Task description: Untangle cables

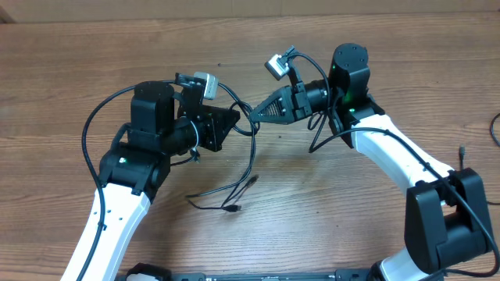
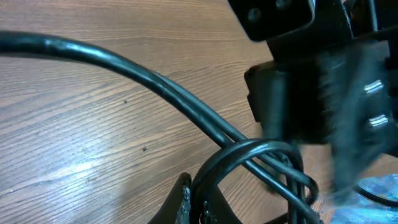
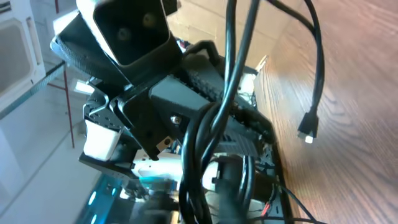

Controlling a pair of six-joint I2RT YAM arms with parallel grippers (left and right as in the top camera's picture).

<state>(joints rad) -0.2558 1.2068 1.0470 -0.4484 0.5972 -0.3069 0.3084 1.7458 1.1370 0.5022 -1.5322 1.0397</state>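
The thin black cables (image 1: 251, 158) hang from between the two grippers above the table's middle, and their loose ends with small plugs (image 1: 232, 208) dangle above the wood below. My left gripper (image 1: 232, 122) is shut on a looped bundle of the cables (image 2: 249, 152), pinched between its fingertips (image 2: 185, 194). The pointed tip of my right gripper (image 1: 252, 115) faces it, touching the same bundle (image 3: 208, 143). Blur and the cords hide the right jaws. One plug (image 3: 308, 132) dangles over the wood in the right wrist view.
The left arm's wrist camera housing (image 3: 127, 31) fills part of the right wrist view at close range, and the right arm's dark body (image 2: 323, 93) crowds the left wrist view. Thick arm cables loop beside both wrists. Another black cord (image 1: 494, 129) lies at the table's right edge.
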